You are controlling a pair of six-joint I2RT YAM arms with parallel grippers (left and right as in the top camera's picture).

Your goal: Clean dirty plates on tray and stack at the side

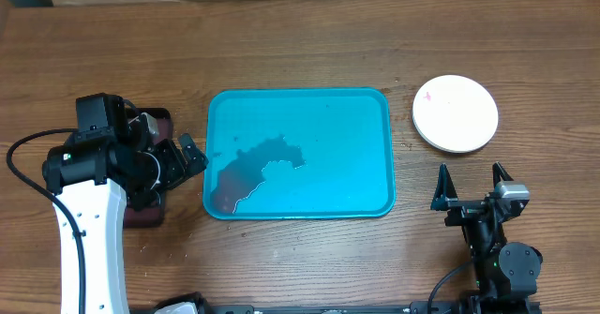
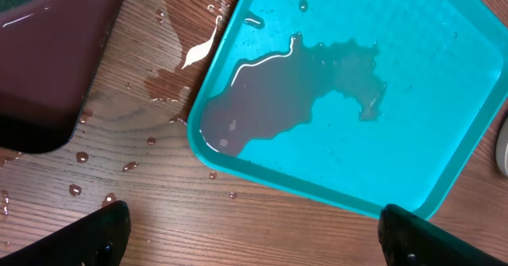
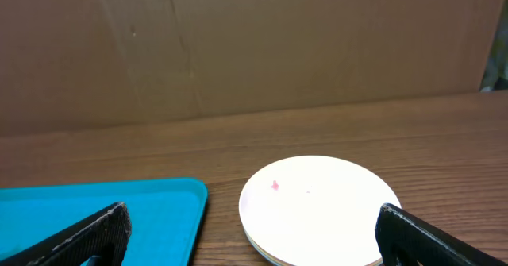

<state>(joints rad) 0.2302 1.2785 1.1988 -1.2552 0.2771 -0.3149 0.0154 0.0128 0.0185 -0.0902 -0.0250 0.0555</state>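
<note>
- As the tray [image 1: 347, 155] holds only a puddle [image 1: 246, 175], I judge the plates [image 1: 456, 114] stacked, right of it, white uppermost.
- A pink fleck [image 1: 427, 96] there: cleaning maybe unfinished.
- Left gripper [image 1: 192, 157], right gripper [image 1: 471, 185]: spread, empty.

The overhead camera looks straight down from high up on nearly the whole brown wooden tabletop [image 1: 309, 42]. The left wrist camera hangs close above its left half, tilted down at the front-left corner of the bright teal-blue rectangular plastic tray [image 2: 429, 83]. The right wrist camera sits low near the front right edge and faces the far edge. With overhead it shares the tray's far-right corner and the white round plastic plate [image 3: 317, 210].
</note>
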